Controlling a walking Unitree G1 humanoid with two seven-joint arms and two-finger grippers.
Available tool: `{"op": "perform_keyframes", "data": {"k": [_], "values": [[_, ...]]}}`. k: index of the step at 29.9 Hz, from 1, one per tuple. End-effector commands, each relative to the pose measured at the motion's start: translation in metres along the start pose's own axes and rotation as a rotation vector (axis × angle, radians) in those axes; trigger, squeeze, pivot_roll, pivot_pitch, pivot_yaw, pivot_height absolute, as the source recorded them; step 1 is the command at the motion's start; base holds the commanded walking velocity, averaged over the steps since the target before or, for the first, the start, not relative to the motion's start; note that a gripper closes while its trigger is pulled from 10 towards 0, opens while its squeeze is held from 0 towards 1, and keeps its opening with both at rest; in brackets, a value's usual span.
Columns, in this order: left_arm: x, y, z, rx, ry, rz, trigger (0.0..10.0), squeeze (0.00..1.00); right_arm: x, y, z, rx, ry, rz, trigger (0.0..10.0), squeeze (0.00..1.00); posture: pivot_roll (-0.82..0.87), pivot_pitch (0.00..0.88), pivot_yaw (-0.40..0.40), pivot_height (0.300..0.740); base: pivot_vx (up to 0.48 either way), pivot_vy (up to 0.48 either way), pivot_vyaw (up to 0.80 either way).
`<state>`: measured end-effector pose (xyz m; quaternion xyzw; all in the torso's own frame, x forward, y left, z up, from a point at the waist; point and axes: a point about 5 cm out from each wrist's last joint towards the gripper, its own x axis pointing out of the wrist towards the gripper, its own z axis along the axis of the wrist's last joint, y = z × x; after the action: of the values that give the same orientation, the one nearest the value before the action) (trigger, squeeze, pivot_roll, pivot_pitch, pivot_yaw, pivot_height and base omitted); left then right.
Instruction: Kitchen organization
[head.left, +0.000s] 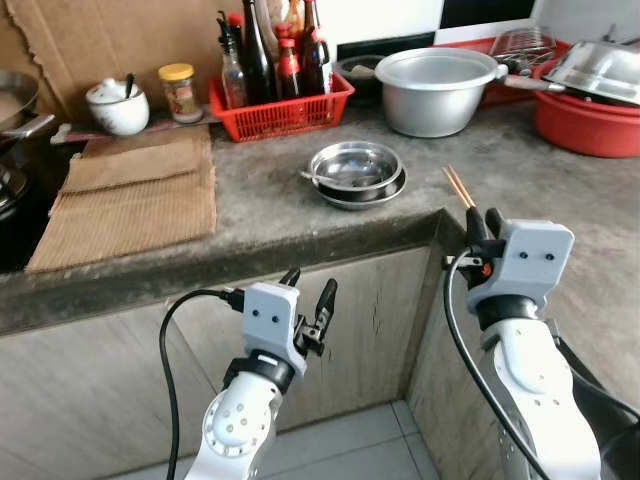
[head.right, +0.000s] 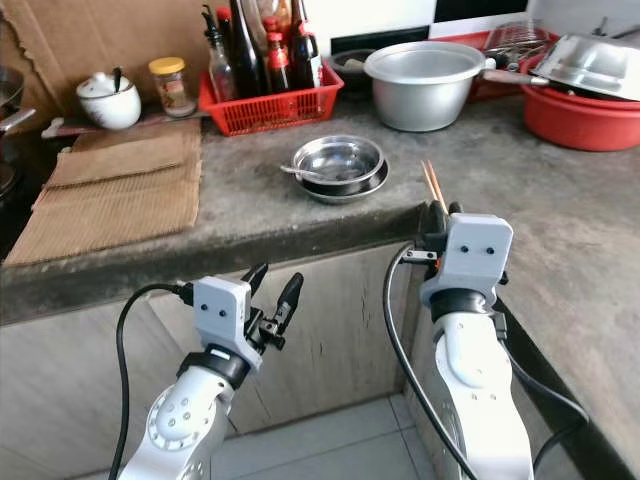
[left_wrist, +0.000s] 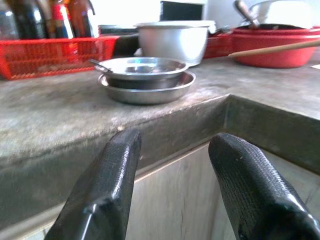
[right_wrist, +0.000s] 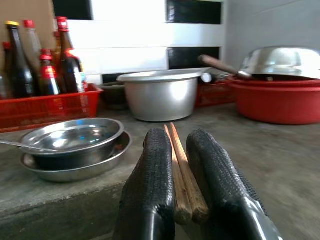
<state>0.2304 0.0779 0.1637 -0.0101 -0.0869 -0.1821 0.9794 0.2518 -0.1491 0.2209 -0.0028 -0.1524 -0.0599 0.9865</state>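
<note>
Right end effector (right_wrist: 177, 200) pinches chopsticks (head.left: 459, 186) above grey counter (head.left: 260, 215).

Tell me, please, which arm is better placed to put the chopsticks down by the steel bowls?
The right. Its gripper is shut on the chopsticks at the counter edge, close to the steel bowls. The left gripper is open, empty and in front of the counter.
</note>
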Motion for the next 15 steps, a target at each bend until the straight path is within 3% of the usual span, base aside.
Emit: {"op": "perform_keyframes", "data": {"k": [1, 6, 15], "values": [[-0.0012, 0.0023, -0.0022, 0.01, 0.009, 0.006, 10.0, 0.0, -0.0006, 0.0002, -0.0027, -0.013, 0.015, 0.002, 0.0, 0.0, 0.09, 0.063, 0.006, 0.74, 0.0, 0.0, -0.79], [-0.0017, 0.0026, -0.0033, 0.011, 0.015, 0.006, 10.0, 0.0, -0.0007, -0.0006, -0.0029, -0.02, 0.016, -0.004, 0.0, 0.0, 0.08, 0.065, 0.009, 0.74, 0.0, 0.129, -0.79], [0.0007, 0.0022, -0.0025, -0.006, 0.011, 0.005, 10.0, 0.0, 0.0009, 0.0025, -0.0015, -0.018, 0.008, -0.007, 0.0, 0.0, 0.08, 0.066, 0.014, 0.74, 0.0, 0.432, -0.79]]}}
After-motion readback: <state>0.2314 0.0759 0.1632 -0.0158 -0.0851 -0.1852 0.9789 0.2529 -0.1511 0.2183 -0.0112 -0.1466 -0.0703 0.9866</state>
